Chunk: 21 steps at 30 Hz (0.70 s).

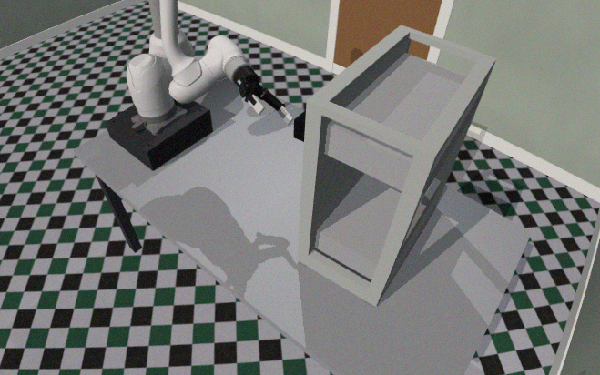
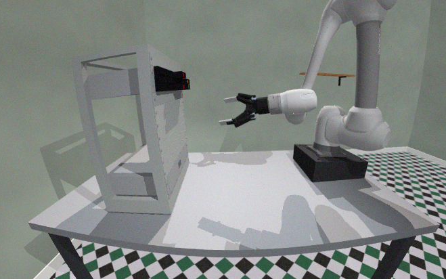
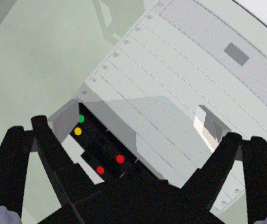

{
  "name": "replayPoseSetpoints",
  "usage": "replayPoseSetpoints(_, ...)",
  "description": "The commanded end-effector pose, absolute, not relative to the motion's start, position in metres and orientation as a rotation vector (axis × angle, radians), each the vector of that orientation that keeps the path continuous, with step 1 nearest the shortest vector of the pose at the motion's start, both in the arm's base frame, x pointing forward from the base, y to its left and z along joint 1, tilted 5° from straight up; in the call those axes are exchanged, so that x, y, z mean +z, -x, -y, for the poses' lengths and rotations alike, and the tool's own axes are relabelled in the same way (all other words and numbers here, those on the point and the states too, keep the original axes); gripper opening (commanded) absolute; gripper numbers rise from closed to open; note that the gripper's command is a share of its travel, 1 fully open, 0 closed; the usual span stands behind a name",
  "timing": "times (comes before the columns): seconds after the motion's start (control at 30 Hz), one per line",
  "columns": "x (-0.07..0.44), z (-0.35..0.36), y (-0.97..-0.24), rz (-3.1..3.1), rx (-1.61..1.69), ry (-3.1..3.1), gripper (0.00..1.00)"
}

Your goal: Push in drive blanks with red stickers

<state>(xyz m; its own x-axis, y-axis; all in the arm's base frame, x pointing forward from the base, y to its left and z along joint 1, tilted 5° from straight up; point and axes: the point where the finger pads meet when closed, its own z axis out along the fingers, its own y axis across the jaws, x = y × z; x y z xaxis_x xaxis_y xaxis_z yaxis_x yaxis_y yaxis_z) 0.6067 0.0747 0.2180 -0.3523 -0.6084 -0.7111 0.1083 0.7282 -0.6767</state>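
Note:
A tall grey open-frame rack (image 1: 386, 163) stands upright on the table, and it also shows in the exterior view (image 2: 134, 131). Black drive blanks (image 2: 170, 80) stick out of its front face near the top. In the wrist view the blanks (image 3: 100, 149) carry coloured stickers: two red (image 3: 111, 164), one green (image 3: 81, 119) and one yellow (image 3: 77, 131). My gripper (image 2: 225, 110) is open and empty. It hangs in the air in front of the rack's front face, a little below the blanks and well short of them, as the top view also shows (image 1: 271, 110).
The arm's black base block (image 2: 330, 162) sits on the table opposite the rack's front face. The rack stands near the table's far end. A small wooden shelf (image 2: 326, 74) hangs on the wall behind the arm.

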Motion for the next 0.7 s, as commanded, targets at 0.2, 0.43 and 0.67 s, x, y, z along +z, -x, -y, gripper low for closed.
replayPoseSetpoints(0.2, 0.292, -0.066, -0.635, -1.589, -0.806, 0.690, 1.00)
replayPoseSetpoints(0.43, 0.333, -0.054, -0.633, -1.441, -0.903, 0.905, 1.00)
replayPoseSetpoints(0.67, 0.351, -0.044, -0.627, -1.355, -0.979, 1.038, 1.00)
